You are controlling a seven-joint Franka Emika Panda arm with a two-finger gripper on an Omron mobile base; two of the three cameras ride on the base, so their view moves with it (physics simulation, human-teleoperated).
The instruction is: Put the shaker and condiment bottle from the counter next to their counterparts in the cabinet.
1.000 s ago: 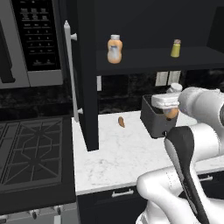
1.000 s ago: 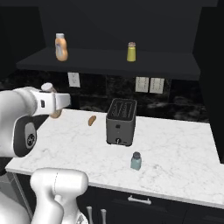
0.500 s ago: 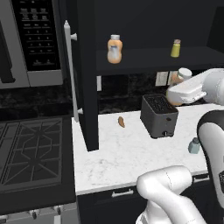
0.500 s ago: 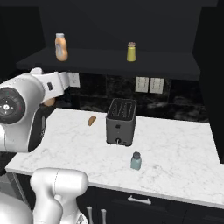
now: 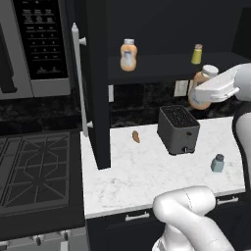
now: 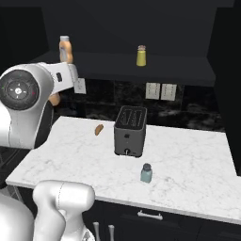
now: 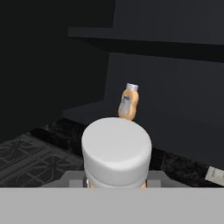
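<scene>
Gripping the condiment bottle [image 5: 202, 88] in your closed gripper [image 5: 198, 93], you are risking clipping the shelf edge [image 5: 171, 74] or toppling its twin [image 5: 128, 55].

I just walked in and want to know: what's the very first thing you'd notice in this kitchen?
The big white robot arm, holding an orange condiment bottle up in its gripper, above the toaster and just under the dark cabinet shelf. On that shelf stands a twin orange bottle, and a yellow-green shaker farther right. A little blue-grey shaker waits alone on the white counter.
</scene>
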